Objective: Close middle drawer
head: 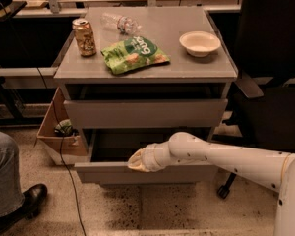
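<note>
The middle drawer (108,172) is pulled well out below the taller top drawer front (145,113). Its plain grey front faces me and its dark inside (123,144) shows. My white arm (221,156) reaches in from the right. My gripper (139,161) is at the top edge of the middle drawer's front, near its centre, and seems to touch it. The lowest drawer is mostly hidden under the open one.
On the cabinet top (196,68) lie a soda can (84,37), a green chip bag (133,54), a clear plastic bottle (119,22) and a white bowl (199,43). A cardboard box (59,132) stands at the left. A person's leg and shoe (10,191) are at bottom left. A black chair (270,82) is at the right.
</note>
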Controlling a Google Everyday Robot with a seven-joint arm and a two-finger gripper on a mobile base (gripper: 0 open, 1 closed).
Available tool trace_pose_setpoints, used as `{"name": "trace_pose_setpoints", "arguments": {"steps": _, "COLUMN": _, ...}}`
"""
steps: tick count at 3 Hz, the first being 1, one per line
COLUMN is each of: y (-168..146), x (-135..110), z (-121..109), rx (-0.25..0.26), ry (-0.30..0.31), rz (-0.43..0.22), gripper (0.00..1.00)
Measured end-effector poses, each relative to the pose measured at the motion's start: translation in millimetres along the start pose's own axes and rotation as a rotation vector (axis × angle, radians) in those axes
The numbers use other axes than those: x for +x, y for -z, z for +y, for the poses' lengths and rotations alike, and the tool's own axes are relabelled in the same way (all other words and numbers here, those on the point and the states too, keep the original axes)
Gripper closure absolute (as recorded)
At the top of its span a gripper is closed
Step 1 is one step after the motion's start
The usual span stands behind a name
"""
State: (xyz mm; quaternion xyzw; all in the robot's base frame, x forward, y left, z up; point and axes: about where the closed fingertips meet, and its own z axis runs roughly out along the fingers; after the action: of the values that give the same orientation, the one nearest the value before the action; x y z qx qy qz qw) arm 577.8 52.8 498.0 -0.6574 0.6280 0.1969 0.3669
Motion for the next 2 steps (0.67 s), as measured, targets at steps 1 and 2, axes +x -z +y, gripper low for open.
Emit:
{"name": "trace_pose_setpoints", "arguments": {"steps": 1, "y": -2.7, "x": 13.8, "z": -3.8, "rx": 0.0, "ry": -0.013, "rz": 0.01, "gripper": 0.11}}
{"name": "trace_pose_setpoints", "arguments": {"steps": 2, "y": -3.8, "x": 25.8, "z": -2.5, "rx": -0.021, "ry": -0.012, "rz": 0.047, "gripper": 0.0}}
